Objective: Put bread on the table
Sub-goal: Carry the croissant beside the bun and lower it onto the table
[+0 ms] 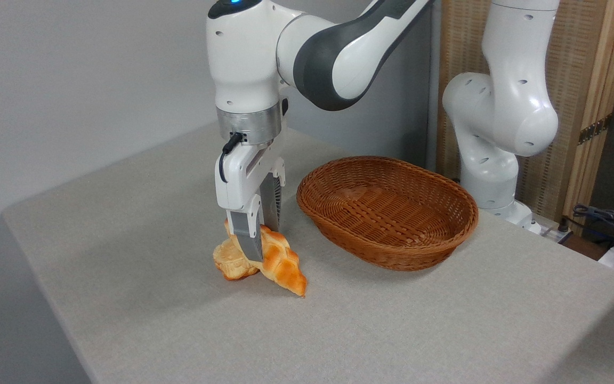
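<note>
The bread (284,265) is a braided golden-orange loaf, tilted, with its lower right tip touching the table (403,330). My gripper (263,244) comes straight down over the loaf's upper left end. It is opening around the bread, with one grey finger (251,242) in front of it and the other behind. A small pale bun (227,261) lies on the cloth right against the loaf's left side, partly hidden by the front finger.
A brown oval wicker basket (392,250) stands to the right of the bread, with nothing visible inside. The arm's white base (491,181) rises behind the basket. Cables (605,218) lie off the table's far right edge. The table's left edge drops off near the wall.
</note>
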Motion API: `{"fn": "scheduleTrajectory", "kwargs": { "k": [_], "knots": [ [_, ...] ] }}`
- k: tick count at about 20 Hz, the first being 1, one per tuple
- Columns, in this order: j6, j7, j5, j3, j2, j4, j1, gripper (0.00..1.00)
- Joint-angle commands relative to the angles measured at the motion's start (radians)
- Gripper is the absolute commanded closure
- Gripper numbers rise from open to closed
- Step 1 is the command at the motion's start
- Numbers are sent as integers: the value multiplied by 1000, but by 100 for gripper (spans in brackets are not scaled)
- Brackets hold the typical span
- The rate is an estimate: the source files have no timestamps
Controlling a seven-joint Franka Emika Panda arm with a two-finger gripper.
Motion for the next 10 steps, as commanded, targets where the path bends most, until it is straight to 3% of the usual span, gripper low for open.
{"fn": "scheduleTrajectory", "kwargs": {
  "k": [1,7,10],
  "knots": [
    [8,-1,-17,33,7,15,-11,0],
    [-38,-78,-17,52,0,89,-11,0],
    [-128,-136,-17,56,1,168,-11,0]
  ]
}}
